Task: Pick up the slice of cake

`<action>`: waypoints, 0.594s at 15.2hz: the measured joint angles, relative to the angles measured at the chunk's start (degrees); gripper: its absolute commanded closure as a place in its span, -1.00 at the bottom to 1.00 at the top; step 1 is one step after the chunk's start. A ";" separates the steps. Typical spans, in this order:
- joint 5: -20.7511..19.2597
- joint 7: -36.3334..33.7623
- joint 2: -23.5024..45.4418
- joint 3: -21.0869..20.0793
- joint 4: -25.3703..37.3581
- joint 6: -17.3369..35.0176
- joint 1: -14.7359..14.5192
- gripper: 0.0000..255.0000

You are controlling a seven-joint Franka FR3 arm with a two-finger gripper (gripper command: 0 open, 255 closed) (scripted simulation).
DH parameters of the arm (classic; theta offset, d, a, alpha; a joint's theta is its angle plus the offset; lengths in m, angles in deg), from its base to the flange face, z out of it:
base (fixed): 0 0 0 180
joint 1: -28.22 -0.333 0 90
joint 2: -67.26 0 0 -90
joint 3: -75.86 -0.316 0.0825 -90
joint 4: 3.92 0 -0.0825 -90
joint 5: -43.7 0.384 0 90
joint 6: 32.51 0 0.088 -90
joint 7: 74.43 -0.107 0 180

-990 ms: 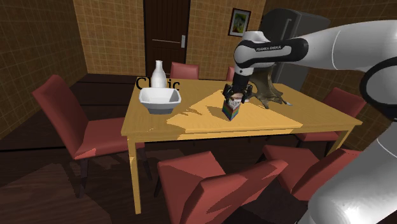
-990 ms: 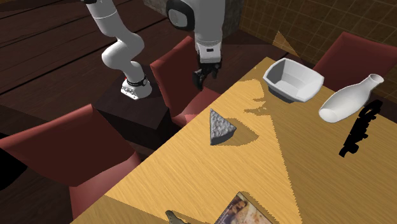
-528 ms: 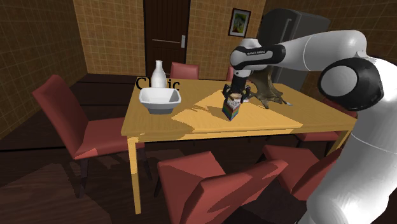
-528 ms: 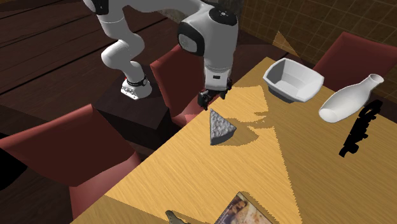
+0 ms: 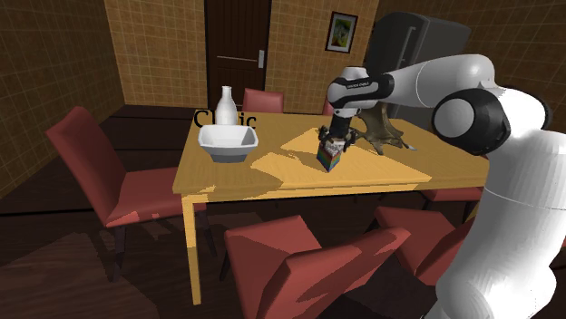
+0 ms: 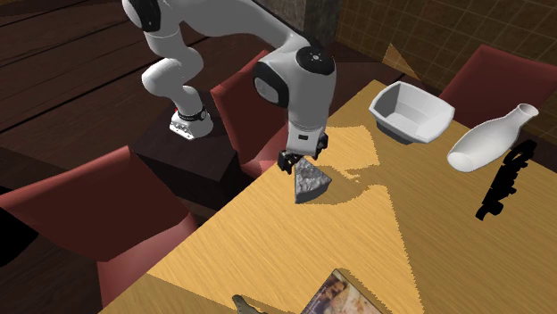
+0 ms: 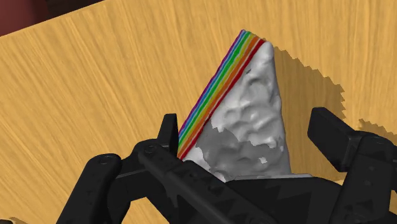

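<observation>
Tool (image 7: 248, 130) astride slice (image 7: 253, 95), tip toward table (image 7: 95, 83) edge

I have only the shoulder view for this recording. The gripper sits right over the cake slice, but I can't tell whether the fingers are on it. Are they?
Observer: Not yet. In the wrist view the gripper is open, with one finger on either side of the cake slice and a plain gap on the right.
Operator: Which faces would they close on?
Observer: One finger faces the rainbow-striped layered side, the other the side opposite.
Operator: How far down the slice are they?
Observer: In the second exterior view the slice lies flat on the table, and the fingertips are at its wide end, well above its base.
</observation>
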 measured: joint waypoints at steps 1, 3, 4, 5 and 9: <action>0.03 0.03 0.27 0.01 -0.34 0.60 0.02 -1.00; 0.06 0.00 0.58 0.00 -1.26 1.84 0.02 -1.00; 0.06 -0.01 0.64 -0.01 -1.47 2.09 0.01 1.00; 0.05 -0.01 0.63 0.00 -1.58 2.23 0.02 1.00; 0.07 0.00 0.58 0.00 -1.65 2.35 0.02 1.00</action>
